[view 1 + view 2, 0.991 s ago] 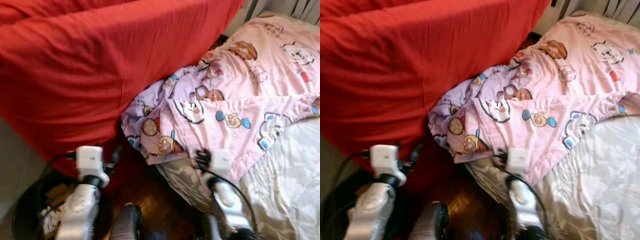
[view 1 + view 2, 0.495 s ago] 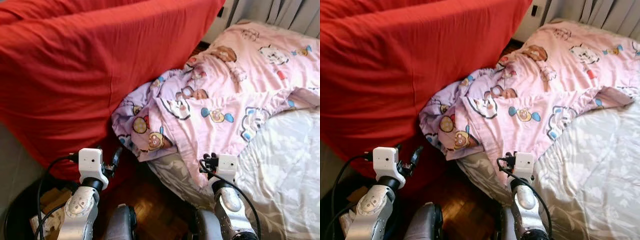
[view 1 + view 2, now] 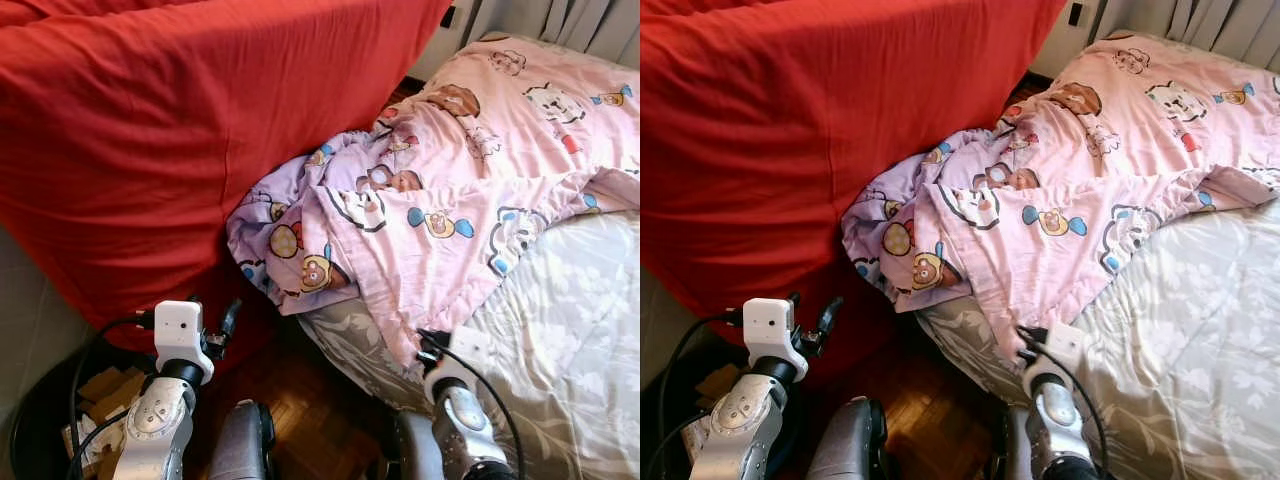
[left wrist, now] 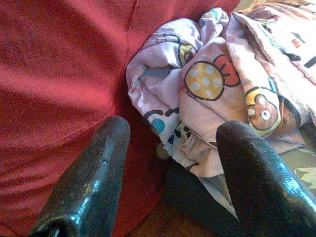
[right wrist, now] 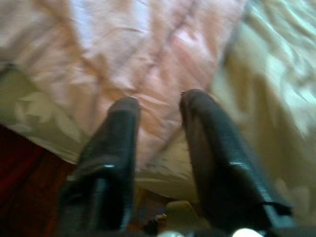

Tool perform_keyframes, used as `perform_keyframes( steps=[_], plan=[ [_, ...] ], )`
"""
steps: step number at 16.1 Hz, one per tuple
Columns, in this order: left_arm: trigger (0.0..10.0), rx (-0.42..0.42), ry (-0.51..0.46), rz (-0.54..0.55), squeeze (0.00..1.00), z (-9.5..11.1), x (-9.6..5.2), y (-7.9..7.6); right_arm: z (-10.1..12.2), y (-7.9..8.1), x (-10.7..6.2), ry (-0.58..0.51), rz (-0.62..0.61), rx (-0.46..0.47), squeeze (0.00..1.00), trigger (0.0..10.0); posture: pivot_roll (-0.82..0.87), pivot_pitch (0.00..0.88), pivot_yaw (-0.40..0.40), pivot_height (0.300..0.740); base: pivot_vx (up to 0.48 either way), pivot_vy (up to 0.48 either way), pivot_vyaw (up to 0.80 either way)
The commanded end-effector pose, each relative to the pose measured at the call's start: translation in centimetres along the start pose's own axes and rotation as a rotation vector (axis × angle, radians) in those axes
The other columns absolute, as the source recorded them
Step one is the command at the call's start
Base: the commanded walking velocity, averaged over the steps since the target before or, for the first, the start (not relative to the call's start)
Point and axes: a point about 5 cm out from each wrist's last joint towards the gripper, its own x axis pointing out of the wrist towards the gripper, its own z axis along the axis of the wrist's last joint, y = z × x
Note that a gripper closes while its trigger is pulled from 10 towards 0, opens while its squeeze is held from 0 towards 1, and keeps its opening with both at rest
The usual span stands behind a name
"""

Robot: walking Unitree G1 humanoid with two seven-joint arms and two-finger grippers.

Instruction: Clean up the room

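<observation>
A bed with a pale leaf-patterned sheet [image 3: 570,340] occupies the 3 o'clock side; a red-covered sofa [image 3: 180,130] fills 10 to 12 o'clock, with dark wood floor [image 3: 300,400] between them. A pink cartoon-print duvet [image 3: 440,190] lies bunched across the bed, its corner hanging against the sofa at centre. The left gripper [image 4: 173,163] hovers at 7 o'clock, fingers wide apart, empty. The right gripper [image 5: 158,111] sits at 5 o'clock over the duvet edge, fingers narrowly parted, empty. A black bin [image 3: 40,420] holds cardboard at 8 o'clock.
</observation>
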Motion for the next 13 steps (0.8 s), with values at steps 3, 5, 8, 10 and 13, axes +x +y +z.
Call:
perform_keyframes(
  steps=[3,5,8,10,13],
  plan=[
    [10.0,0.017,-0.005,-0.010,0.00,0.4,-0.4,0.0,-0.4,-0.4,0.3,0.069,-0.036,0.073,0.00,10.0,0.17,0.211,0.004,0.598,0.000,0.000,0.00],
    [10.0,0.022,-0.003,-0.012,0.00,0.5,-0.6,0.1,-0.2,0.0,0.5,0.083,-0.029,0.104,0.00,10.0,0.17,0.221,0.010,0.598,0.000,0.000,0.00],
    [10.0,0.030,0.008,-0.018,0.00,0.5,-0.9,0.1,0.1,0.4,0.8,0.100,0.008,0.125,0.00,10.0,0.19,0.240,0.019,0.598,0.000,0.000,0.00],
    [10.0,0.033,0.015,-0.020,0.00,0.5,-1.3,0.2,0.2,0.6,0.8,0.101,0.026,0.154,0.00,10.0,0.19,0.259,0.025,0.598,0.000,0.000,0.00],
    [10.0,0.035,0.041,-0.026,0.00,0.4,-2.5,0.1,0.7,0.0,1.0,0.081,0.014,0.163,0.00,10.0,0.20,0.300,0.033,0.598,0.000,0.000,0.00]
  ],
)
